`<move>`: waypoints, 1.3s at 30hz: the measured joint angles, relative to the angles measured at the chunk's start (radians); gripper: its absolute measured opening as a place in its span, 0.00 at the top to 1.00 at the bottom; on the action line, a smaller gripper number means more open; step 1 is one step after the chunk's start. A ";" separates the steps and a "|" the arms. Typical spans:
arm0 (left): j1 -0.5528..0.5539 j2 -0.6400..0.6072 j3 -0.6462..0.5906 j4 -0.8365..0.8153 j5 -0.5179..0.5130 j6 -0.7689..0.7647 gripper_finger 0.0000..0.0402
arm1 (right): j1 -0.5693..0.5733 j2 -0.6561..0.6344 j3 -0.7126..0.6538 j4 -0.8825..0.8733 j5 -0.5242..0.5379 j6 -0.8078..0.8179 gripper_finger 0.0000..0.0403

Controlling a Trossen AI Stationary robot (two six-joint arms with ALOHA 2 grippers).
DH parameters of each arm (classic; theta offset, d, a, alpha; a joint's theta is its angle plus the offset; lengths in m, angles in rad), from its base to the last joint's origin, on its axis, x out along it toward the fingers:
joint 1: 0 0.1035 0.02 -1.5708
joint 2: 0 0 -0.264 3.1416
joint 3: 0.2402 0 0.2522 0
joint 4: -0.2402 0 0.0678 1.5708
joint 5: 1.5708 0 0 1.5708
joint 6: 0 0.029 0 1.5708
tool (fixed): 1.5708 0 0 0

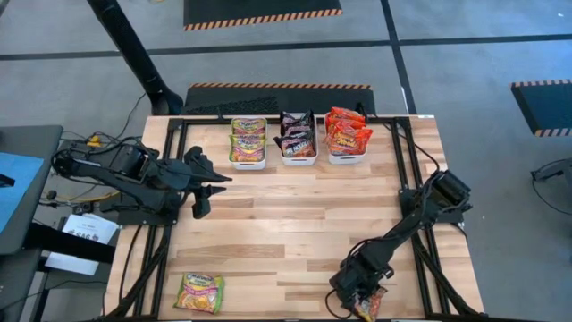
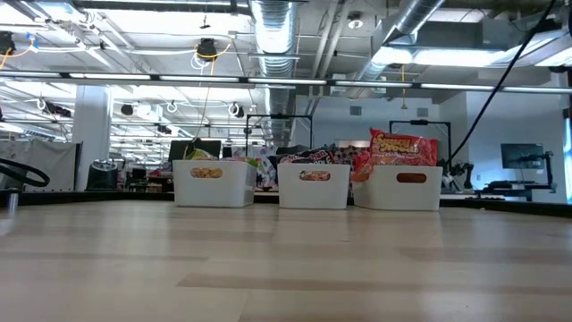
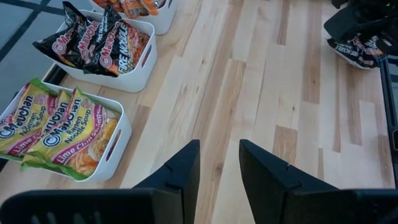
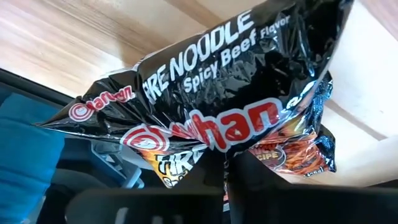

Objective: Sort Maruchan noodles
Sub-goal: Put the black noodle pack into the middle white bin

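Observation:
Three white bins stand in a row at the table's far side. They hold green-yellow Maruchan noodles [image 1: 248, 143], dark packets [image 1: 298, 139] and red-orange packets [image 1: 347, 134]. One green-yellow packet [image 1: 199, 292] lies flat near the front left corner. A dark "Fire Noodle" packet [image 4: 211, 93] lies at the table's near edge, right of centre, with my right gripper [image 1: 363, 300] shut on it. My left gripper [image 3: 217, 174] hangs open over the table's left side, with nothing between its fingers. My right gripper pinches one edge of the dark packet [image 4: 219, 163] between its two fingers. The fingers slant down from above toward the table's near edge. The packet spreads out beyond the fingertips, crinkled, partly over the table's near edge; whether it is lifted I cannot tell.
Bare wood lies between the bins [image 2: 313, 185] and the near edge. Black frame rails [image 1: 404, 170] run along the table's left and right sides. The left arm's base [image 1: 98, 170] stands at the left edge.

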 joint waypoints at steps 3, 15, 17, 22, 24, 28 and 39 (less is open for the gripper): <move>0.000 0.000 0.000 0.000 0.000 0.000 0.75 | -0.008 0.002 0.041 -0.036 0.019 -0.022 0.98; 0.000 0.000 0.000 0.000 0.000 -0.005 0.75 | -0.111 0.009 0.264 -0.181 0.303 -0.149 0.99; 0.000 0.000 0.000 0.000 0.000 -0.008 0.75 | -0.140 0.008 0.297 -0.186 0.351 -0.185 0.99; 0.000 0.000 0.000 0.000 -0.001 -0.009 0.75 | -0.217 0.006 0.377 -0.194 0.461 -0.292 0.99; 0.000 0.000 0.000 0.001 -0.001 -0.019 0.75 | -0.252 0.006 0.403 -0.197 0.510 -0.334 0.99; 0.000 0.000 0.000 0.004 -0.008 -0.024 0.75 | -0.327 0.005 0.447 -0.196 0.640 -0.404 0.99; 0.000 0.000 0.000 0.004 -0.025 -0.025 0.75 | -0.564 0.003 0.509 -0.195 0.896 -0.568 0.99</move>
